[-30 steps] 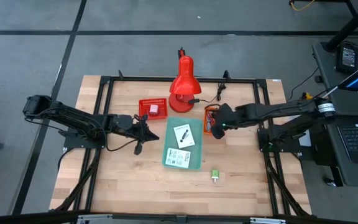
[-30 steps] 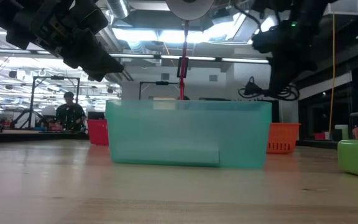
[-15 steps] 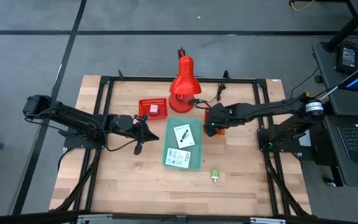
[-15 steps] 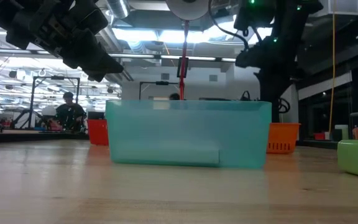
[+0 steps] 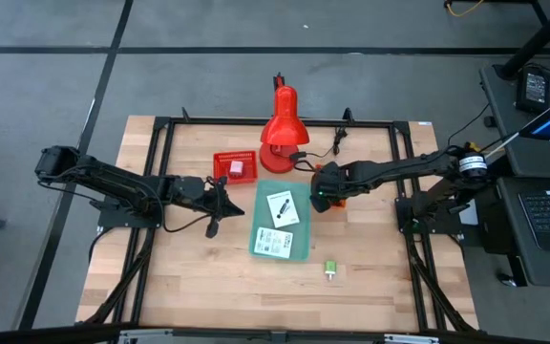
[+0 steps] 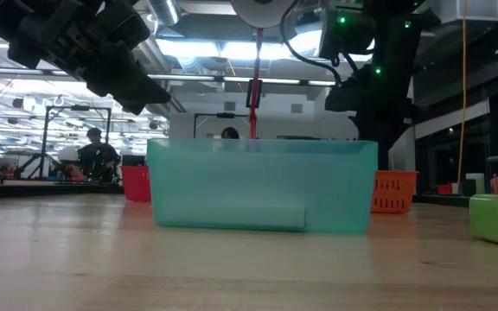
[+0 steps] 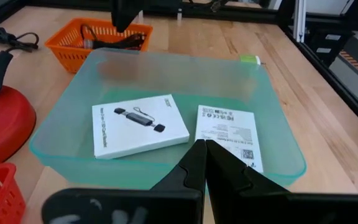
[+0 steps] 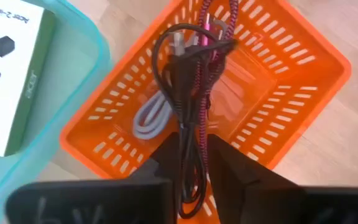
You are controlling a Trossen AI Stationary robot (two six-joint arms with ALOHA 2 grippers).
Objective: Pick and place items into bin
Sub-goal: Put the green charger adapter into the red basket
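My right gripper (image 5: 321, 194) hovers over the orange basket (image 8: 272, 93), slightly open, with a black cable between its fingers. A pale cable (image 8: 149, 118) lies in the basket. Two white printed cards (image 7: 138, 124) (image 7: 229, 134) lie flat on the bin's floor. The pink cube (image 5: 237, 168) sits in a red basket (image 5: 235, 158). The green block (image 5: 330, 269) lies on the table near the bin. My left gripper (image 7: 202, 149) is shut and hangs in the air beside the bin's left wall. No blue-white clip shows. My right gripper has the black cable between its two fingers, from above, pointing down. The strands run out past the fingertips and end in a loose loop and plugs (image 8: 219, 43) hanging over the orange basket. Whether those ends touch the basket, I cannot tell.
The red desk lamp (image 5: 280, 129) stands at the far edge, its black cord (image 5: 325, 151) trailing right. Dark frame rails (image 5: 160, 172) run along the table's left and right sides. Bare wood lies on the near side of the bin. A person (image 6: 98, 155) shows far off in the room.
My right gripper has come down over the orange basket, carrying the black cable along. My left gripper has kept still.
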